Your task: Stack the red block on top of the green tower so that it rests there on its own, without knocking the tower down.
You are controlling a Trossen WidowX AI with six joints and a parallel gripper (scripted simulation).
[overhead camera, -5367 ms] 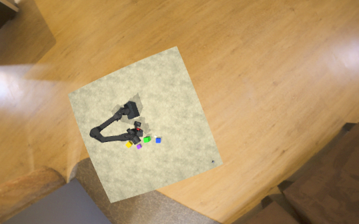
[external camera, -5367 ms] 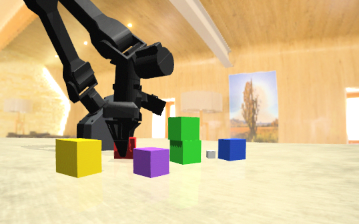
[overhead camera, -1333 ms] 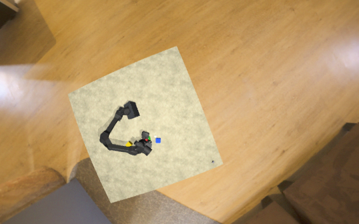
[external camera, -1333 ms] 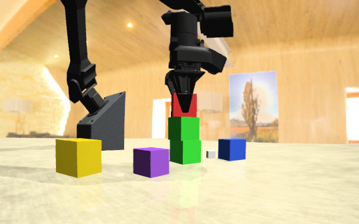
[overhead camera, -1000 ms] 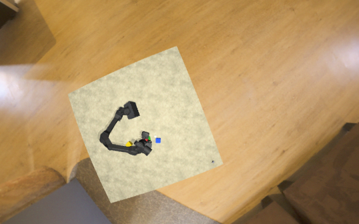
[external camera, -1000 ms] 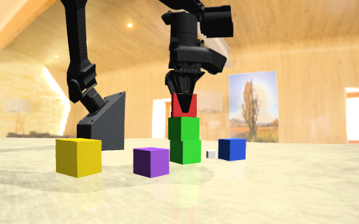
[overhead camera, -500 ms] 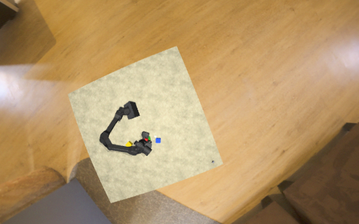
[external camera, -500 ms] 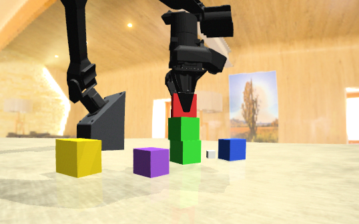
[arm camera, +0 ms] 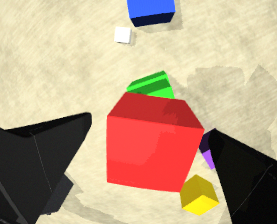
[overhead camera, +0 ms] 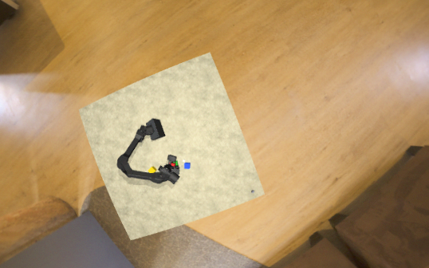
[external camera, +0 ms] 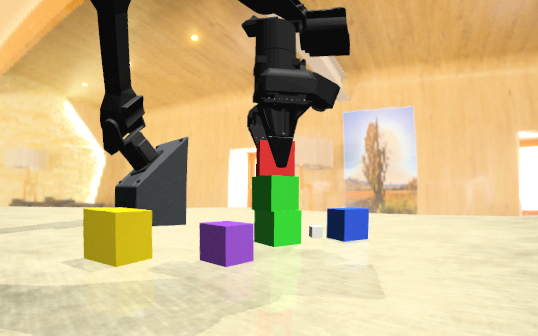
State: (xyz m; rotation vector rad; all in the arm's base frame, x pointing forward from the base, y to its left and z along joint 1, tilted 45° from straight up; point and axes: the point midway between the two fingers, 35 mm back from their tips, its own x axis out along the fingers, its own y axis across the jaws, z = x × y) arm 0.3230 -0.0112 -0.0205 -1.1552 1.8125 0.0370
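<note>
my gripper (arm camera: 150,127) hangs spread wide — matte black fingers clear of the glossy red block (external camera: 275,159) (atop the green tower (external camera: 276,210)).

I count two green blocks (external camera: 276,210) stacked, one red block (external camera: 267,159), one yellow (external camera: 117,235), one purple (external camera: 226,243), one blue (external camera: 347,223), one small white cube (external camera: 315,231).

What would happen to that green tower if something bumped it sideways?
The green tower looks apt to tip: two cubes stacked narrow, with the red block on top. The flat faces likely slide rather than roll. The upper cube sits slightly off the lower, so a nudge might shift it further.
</note>
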